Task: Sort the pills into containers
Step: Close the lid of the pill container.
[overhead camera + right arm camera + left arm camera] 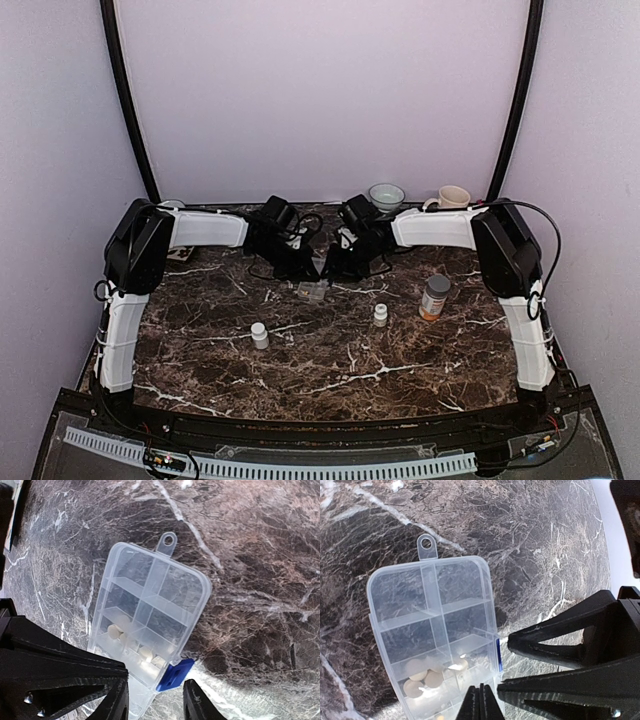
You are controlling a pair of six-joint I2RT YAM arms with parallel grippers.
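Held left gripper [480, 705] pinched together midway along pill box [402, 587], right gripper [155, 702] spread apart by its blue clasp [172, 675].

Pills [422, 677] in pill box [430, 605]; box on table [350, 370], behind bottles [380, 315], before bowl [386, 195]

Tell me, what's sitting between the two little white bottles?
Nothing! In the top view, only bare marble table lies between one white bottle and the other bottle.
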